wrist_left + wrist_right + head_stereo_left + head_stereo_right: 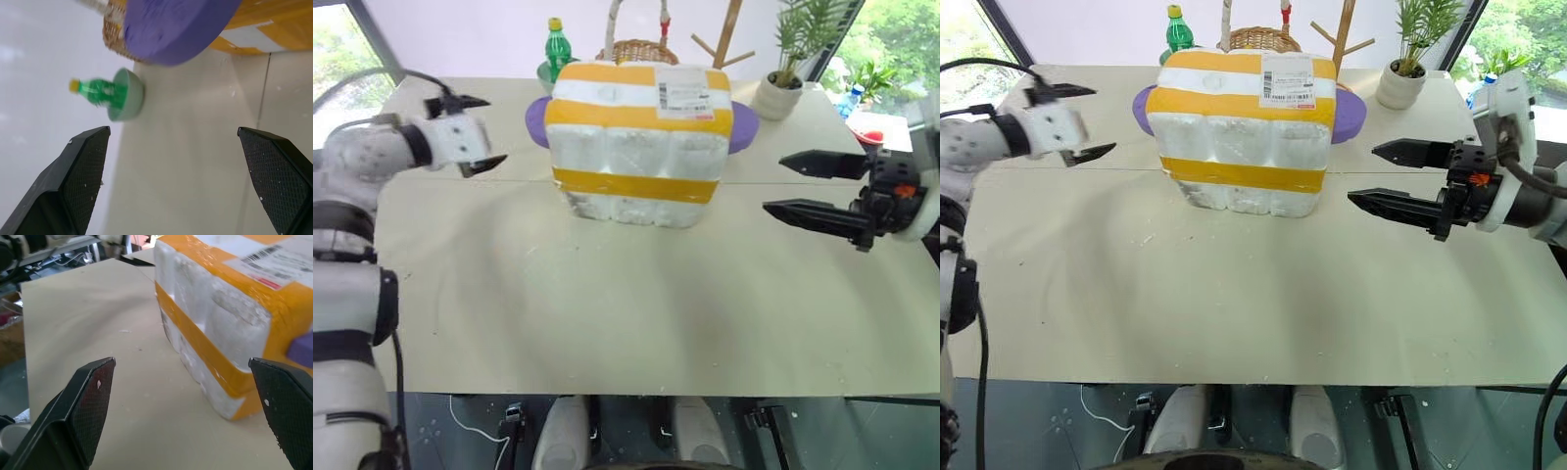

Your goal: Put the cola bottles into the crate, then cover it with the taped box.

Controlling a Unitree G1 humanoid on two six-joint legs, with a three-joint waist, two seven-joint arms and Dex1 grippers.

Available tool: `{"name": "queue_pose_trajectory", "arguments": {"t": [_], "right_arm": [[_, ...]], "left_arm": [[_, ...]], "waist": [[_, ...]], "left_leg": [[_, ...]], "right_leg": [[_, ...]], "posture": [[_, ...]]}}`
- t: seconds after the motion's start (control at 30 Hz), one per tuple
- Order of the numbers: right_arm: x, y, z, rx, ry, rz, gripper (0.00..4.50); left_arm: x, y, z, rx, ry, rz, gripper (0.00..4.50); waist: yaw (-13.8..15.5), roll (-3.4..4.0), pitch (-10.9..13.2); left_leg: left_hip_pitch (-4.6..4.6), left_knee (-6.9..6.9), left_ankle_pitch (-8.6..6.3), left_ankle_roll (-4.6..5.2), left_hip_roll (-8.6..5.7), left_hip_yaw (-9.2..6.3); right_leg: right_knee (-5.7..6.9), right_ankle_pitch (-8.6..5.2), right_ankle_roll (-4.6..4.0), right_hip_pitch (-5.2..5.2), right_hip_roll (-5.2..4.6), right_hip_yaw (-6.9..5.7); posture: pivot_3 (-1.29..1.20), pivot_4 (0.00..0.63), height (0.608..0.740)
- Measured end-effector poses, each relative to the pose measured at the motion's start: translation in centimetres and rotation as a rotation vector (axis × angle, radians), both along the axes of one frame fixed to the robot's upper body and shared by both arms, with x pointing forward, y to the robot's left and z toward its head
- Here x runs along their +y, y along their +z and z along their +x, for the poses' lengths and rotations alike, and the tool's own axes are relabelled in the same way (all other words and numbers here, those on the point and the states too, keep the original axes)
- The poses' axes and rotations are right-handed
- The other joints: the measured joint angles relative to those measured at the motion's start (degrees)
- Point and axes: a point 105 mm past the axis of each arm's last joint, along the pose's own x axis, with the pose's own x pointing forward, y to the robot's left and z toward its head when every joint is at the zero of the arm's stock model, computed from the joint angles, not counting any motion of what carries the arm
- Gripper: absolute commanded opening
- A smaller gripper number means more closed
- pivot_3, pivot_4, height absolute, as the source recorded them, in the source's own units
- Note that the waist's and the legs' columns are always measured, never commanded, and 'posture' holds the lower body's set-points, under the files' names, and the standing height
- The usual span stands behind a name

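Note:
The taped box, white foam with broad yellow-orange bands, purple side discs and a shipping label, stands at the middle back of the table. The crate is out of sight. The cola bottles are hidden. My left gripper hovers open to the left of the box, a hand's width off its purple disc, with nothing between its fingers. On the other side, my right gripper is open and empty, its fingers pointing at the box's side.
Behind the box stand a green bottle in a pale bowl, a wicker basket and a wooden stand. A potted plant is at the back right. The beige table spreads wide in front of the box.

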Motion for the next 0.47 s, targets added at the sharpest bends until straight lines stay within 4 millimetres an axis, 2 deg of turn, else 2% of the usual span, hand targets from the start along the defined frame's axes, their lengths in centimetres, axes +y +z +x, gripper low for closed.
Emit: {"name": "queue_pose_trajectory", "arguments": {"t": [0.07, 0.13, 0.17, 0.23, 0.33, 0.47], "right_arm": [[-0.7, -0.4, 0.7, 0.016, -0.015, -0.004, 4.5], [-1.0, -0.5, 1.4, 0.02, -0.009, -0.013, 4.5], [-1.1, -0.4, 1.6, 0.019, -0.007, -0.016, 4.5], [-1.0, 0.0, 2.4, 0.007, 0.013, -0.031, 4.5], [-0.8, 0.4, 3.2, -0.007, 0.039, -0.042, 4.5], [0.0, 0.7, 4.0, -0.013, 0.092, -0.032, 4.5]], "left_arm": [[1.4, 0.7, -1.3, 0.148, 0.016, -0.226, 4.37], [2.1, 1.9, -3.7, 0.289, -0.014, -0.398, 4.37], [2.1, 2.4, -4.7, 0.333, -0.032, -0.434, 4.37], [1.8, 3.5, -7.9, 0.468, -0.099, -0.504, 4.37], [1.1, 4.8, -10.6, 0.579, -0.154, -0.548, 4.37], [0.6, 6.0, -11.9, 0.618, -0.18, -0.59, 4.37]], "waist": [[-0.2, 0.0, 0.0], [-0.8, 0.0, 0.0], [-0.97, 0.0, 0.0], [-1.37, 0.01, 0.01], [-1.34, 0.05, 0.02], [-0.96, 0.06, 0.02]], "left_leg": [[-0.07, 0.22, -0.03, 0.05, 0.03, -0.05], [-0.07, 0.27, -0.09, 0.16, 0.03, -0.16], [-0.05, 0.27, -0.1, 0.17, 0.02, -0.28], [-0.03, 0.28, -0.11, 0.18, 0.02, -0.31], [0.01, 0.26, -0.12, 0.19, 0.01, -0.34], [0.0, 0.26, -0.11, 0.19, -0.03, -0.37]], "right_leg": [[0.03, -0.01, 0.02, 0.03, 0.02, 0.0], [0.02, 0.01, 0.06, 0.06, -0.01, 0.05], [0.03, -0.01, 0.09, 0.09, -0.02, 0.06], [0.04, -0.02, 0.11, 0.09, -0.01, 0.08], [0.1, -0.04, 0.09, 0.08, 0.04, 0.07], [0.11, -0.04, 0.09, 0.11, 0.02, 0.06]], "posture": [[0.0, 0.15, 0.74], [0.0, 0.15, 0.74], [0.0, 0.15, 0.74], [0.0, 0.15, 0.74], [0.0, 0.15, 0.74], [0.0, 0.15, 0.74]]}}
